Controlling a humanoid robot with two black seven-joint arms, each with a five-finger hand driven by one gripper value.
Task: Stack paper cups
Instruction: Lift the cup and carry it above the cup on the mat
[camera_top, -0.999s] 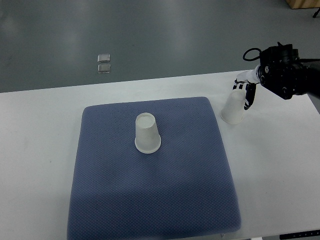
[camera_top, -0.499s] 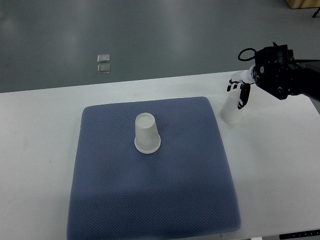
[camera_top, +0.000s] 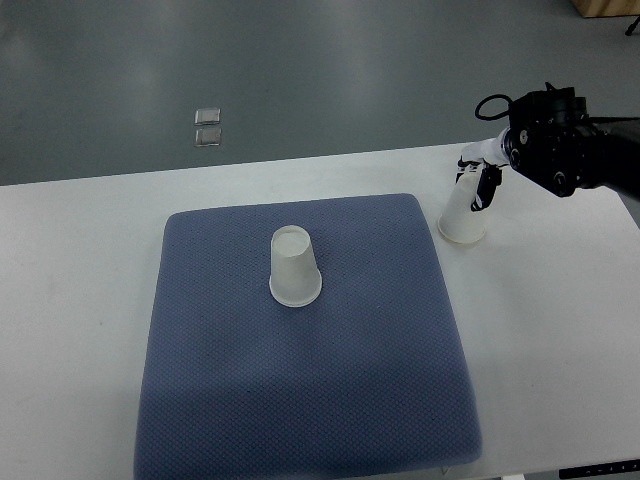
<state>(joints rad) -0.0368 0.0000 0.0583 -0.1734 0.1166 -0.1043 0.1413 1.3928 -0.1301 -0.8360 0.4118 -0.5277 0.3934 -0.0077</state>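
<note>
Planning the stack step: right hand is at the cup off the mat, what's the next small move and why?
Probably lift it. The right hand has its fingers around the upper part of the inverted cup, whose rim looks tipped on the table. The target cup stands inverted on the blue mat, clear to the left.

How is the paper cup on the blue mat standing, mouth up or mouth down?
Mouth down. The paper cup on the blue mat shows its narrow closed base on top, and its wide rim rests on the mat.
</note>
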